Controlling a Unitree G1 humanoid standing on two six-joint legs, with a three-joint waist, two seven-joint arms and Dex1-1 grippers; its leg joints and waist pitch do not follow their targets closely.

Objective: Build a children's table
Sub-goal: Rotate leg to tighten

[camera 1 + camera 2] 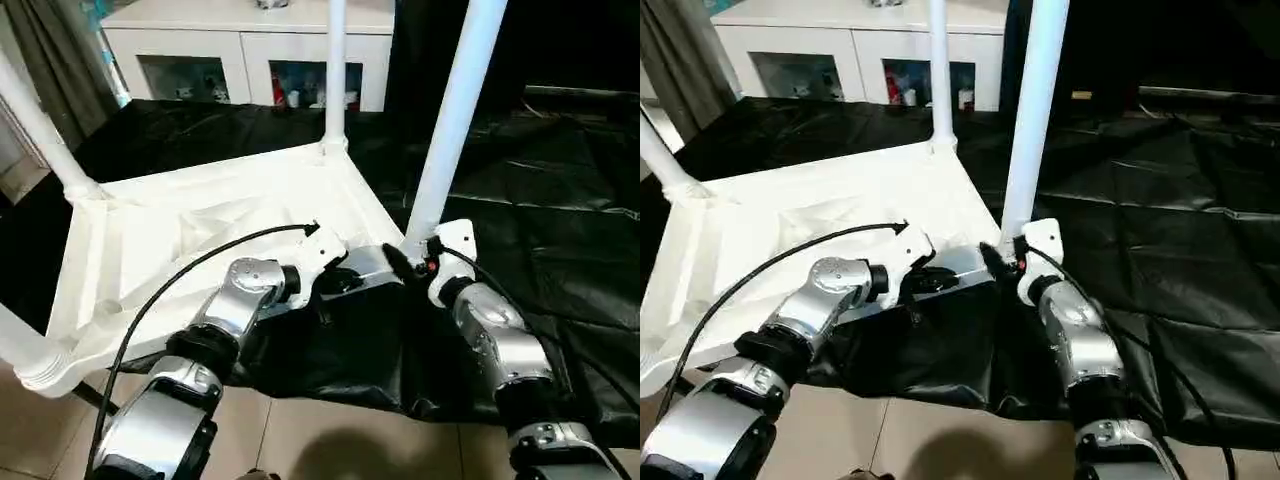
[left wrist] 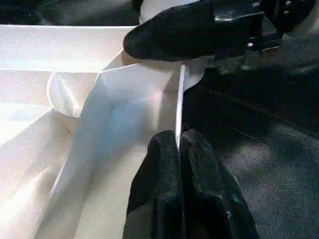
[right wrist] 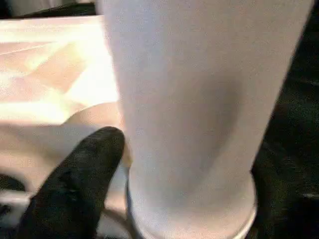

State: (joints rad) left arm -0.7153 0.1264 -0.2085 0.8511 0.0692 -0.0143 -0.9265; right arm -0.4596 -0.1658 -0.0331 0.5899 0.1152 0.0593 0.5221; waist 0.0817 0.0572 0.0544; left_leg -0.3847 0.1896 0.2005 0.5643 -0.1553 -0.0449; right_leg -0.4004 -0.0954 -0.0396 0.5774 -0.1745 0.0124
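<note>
Table [image 1: 200, 230] lies upside down, light, stiff, slippery plastic. Left gripper [image 2: 178, 149] clamps its near rim; right gripper [image 1: 415, 262], fingers partly open, touches the near-right leg [image 1: 450, 120]; grip low there.

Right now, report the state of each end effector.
Left end effector: shut on the table top's rim.
Right end effector: at the base of the near leg; partly open.

Children's table [image 1: 200, 230]: white moulded plastic, smooth, faint sheen; tubular legs [image 1: 455, 120] the same, glossier. Floor sheet [image 1: 560, 200]: black plastic film, wrinkled, shiny at the creases. Forearms [image 1: 500, 340]: brushed silver metal. Fingers [image 2: 169, 199]: matt black, rubbery look. Cabinet [image 1: 250, 40]: white, smooth, glass doors. Floor [image 1: 330, 440]: pale glazed tile.
</note>
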